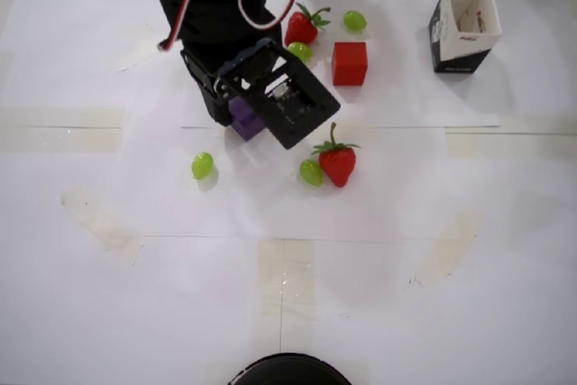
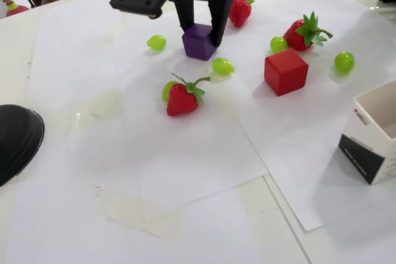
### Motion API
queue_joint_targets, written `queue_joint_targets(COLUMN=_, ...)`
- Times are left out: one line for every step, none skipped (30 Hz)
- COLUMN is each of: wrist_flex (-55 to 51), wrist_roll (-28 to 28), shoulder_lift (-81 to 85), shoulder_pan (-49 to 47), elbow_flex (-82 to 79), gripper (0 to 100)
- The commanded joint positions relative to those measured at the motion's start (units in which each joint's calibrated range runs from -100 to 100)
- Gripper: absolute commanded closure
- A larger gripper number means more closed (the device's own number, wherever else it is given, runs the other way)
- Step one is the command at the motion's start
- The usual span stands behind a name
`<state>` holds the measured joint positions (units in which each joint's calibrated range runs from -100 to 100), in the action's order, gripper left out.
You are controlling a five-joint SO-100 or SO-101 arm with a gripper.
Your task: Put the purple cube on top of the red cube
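three strawberries (image 2: 181, 98), green grapes (image 2: 156, 42), open white-and-black box (image 1: 463, 26), white paper sheets (image 2: 185, 159)

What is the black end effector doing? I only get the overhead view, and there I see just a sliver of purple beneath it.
Observer: In the fixed view the end effector has one finger on each side of the purple cube, pressed against it.
Operator: Is anything else hiding under there?
Observer: Yes, a green grape lies on the paper close beside the cube, not touching it.
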<state>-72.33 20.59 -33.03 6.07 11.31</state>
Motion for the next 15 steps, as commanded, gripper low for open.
queue_joint_targets(wrist_flex=-2.5, wrist_roll=0.93, shoulder_lift=8.35, shoulder_pan=-0.85, elbow_flex=2.6, gripper=95)
queue_joint_targets(wrist_flex=-3.16, wrist_roll=1.22, shoulder_lift=9.73, shoulder_pan=-0.99, elbow_flex=2.42, gripper=95)
queue_joint_targets(wrist_flex=-3.89, wrist_roll=1.51, shoulder_lift=10.85, shoulder_pan=-1.14, elbow_flex=2.32, gripper=95)
queue_joint_targets(wrist_flex=-4.63, wrist_roll=1.76, shoulder_lift=12.14, shoulder_pan=-1.29, elbow_flex=2.32, gripper=95)
queue_joint_targets(wrist_flex=-5.61, wrist_roll=2.0, shoulder_lift=13.6, shoulder_pan=-1.44, elbow_flex=2.32, gripper=95)
queue_joint_targets(wrist_flex=-6.34, wrist_roll=2.3, shoulder_lift=14.89, shoulder_pan=-1.66, elbow_flex=2.32, gripper=95)
queue_joint_targets(wrist_flex=-7.16, wrist_roll=2.69, shoulder_lift=16.26, shoulder_pan=-1.88, elbow_flex=2.32, gripper=95)
queue_joint_targets(wrist_flex=-7.73, wrist_roll=2.93, shoulder_lift=17.3, shoulder_pan=-2.02, elbow_flex=2.32, gripper=95)
queue_joint_targets(wrist_flex=-8.22, wrist_roll=3.17, shoulder_lift=18.41, shoulder_pan=-2.24, elbow_flex=2.32, gripper=95)
queue_joint_targets(wrist_flex=-8.71, wrist_roll=3.52, shoulder_lift=19.44, shoulder_pan=-2.46, elbow_flex=2.14, gripper=95)
queue_joint_targets(wrist_flex=-9.04, wrist_roll=3.81, shoulder_lift=20.39, shoulder_pan=-2.76, elbow_flex=1.78, gripper=95)
queue_joint_targets(wrist_flex=-9.37, wrist_roll=4.3, shoulder_lift=21.68, shoulder_pan=-2.98, elbow_flex=0.96, gripper=95)
queue_joint_targets(wrist_flex=-9.53, wrist_roll=4.64, shoulder_lift=22.54, shoulder_pan=-3.2, elbow_flex=0.32, gripper=95)
queue_joint_targets(wrist_flex=-9.69, wrist_roll=4.98, shoulder_lift=23.49, shoulder_pan=-3.49, elbow_flex=-0.49, gripper=95)
queue_joint_targets(wrist_flex=-10.02, wrist_roll=5.37, shoulder_lift=24.43, shoulder_pan=-3.71, elbow_flex=-1.31, gripper=95)
